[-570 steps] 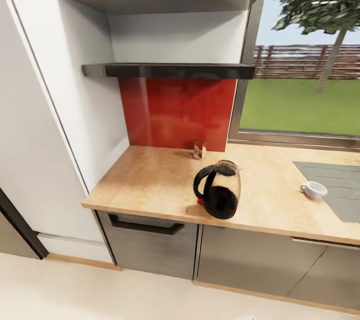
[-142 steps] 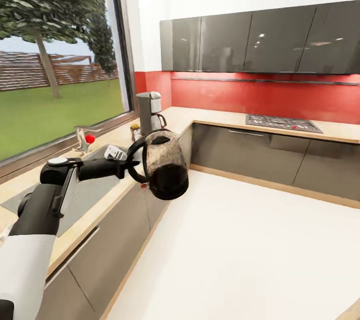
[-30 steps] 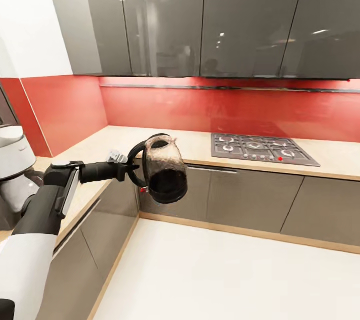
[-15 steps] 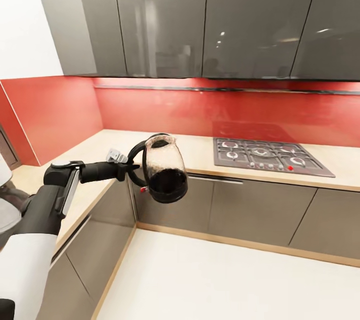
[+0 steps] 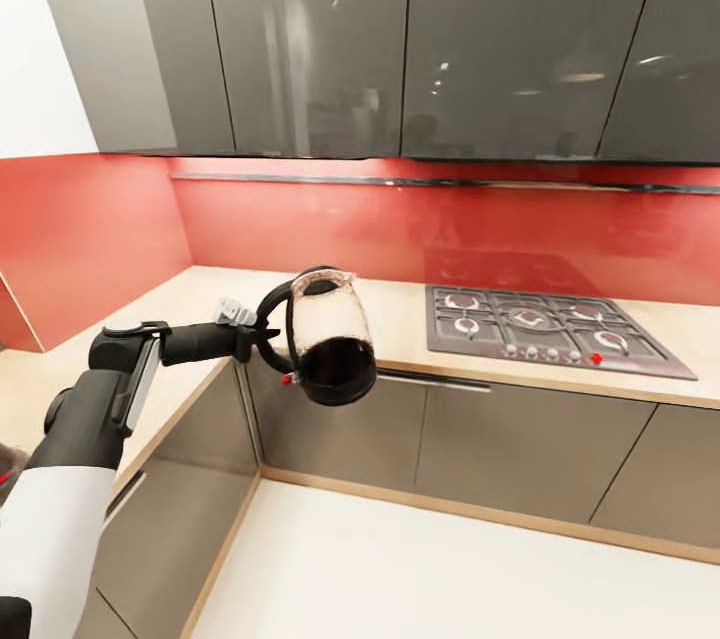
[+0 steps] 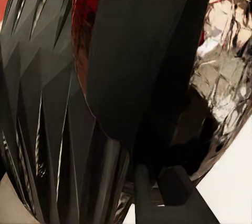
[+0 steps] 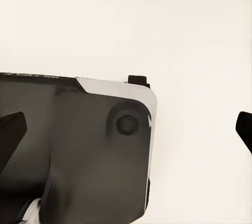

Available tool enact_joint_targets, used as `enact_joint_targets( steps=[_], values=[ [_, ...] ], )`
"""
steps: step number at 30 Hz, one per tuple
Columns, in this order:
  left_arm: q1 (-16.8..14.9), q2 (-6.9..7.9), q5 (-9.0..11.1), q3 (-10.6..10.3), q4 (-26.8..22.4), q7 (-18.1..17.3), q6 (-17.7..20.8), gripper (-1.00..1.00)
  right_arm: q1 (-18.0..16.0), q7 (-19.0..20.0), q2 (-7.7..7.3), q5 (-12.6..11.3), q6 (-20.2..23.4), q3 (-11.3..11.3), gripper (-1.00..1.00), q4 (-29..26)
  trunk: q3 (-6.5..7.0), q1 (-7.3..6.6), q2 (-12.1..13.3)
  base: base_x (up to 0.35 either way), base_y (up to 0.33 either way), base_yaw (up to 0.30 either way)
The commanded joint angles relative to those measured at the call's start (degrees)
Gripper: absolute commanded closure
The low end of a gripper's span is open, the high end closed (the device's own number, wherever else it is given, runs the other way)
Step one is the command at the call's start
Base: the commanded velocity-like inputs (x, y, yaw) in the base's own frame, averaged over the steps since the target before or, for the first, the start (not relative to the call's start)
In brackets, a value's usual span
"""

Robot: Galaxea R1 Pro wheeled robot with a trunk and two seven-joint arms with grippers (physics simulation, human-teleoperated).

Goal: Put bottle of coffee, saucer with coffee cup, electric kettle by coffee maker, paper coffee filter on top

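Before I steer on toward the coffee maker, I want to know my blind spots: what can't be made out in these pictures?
- Left gripper: in the head view its fingertips merge with the black loop handle of the clear glass domed kettle.
- Left wrist view: the kettle is too close; its far side is hidden.
- Right wrist view: dark fingertips are cut off by the picture edges.

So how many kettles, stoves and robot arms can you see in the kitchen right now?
Electric kettle: 1, held by its handle in the left gripper
Stove: 1, set into the countertop
Robot arm: 1
Total: 3
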Motion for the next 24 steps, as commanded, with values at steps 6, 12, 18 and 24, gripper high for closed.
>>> enact_joint_targets(
  steps=[6,12,18,24],
  values=[
    [-0.05,-0.30,-0.21,0.04,-0.08,-0.49,0.38,1.00,-0.05,0.25,0.00,0.58,-0.17,-0.54,-1.00,0.03,-0.13,0.07,-0.13,0.287,-0.150,0.000],
    [-0.03,-0.64,-0.33,0.03,-0.08,-0.49,0.32,1.00,-0.05,0.25,0.00,0.58,-0.17,-0.55,-1.00,0.02,-0.06,0.07,-0.13,0.252,-0.173,0.071],
    [-0.05,-0.69,-0.35,0.09,-0.09,-0.49,0.31,1.00,-0.05,0.25,0.00,0.58,-0.17,-0.53,-1.00,0.02,0.08,0.07,-0.13,0.234,-0.193,0.240],
    [-0.02,-0.72,-0.29,0.11,-0.09,0.70,0.31,1.00,-0.05,0.25,0.00,0.58,-0.17,-0.54,-1.00,0.02,0.21,0.07,-0.13,0.223,-0.201,0.267]
  ],
)
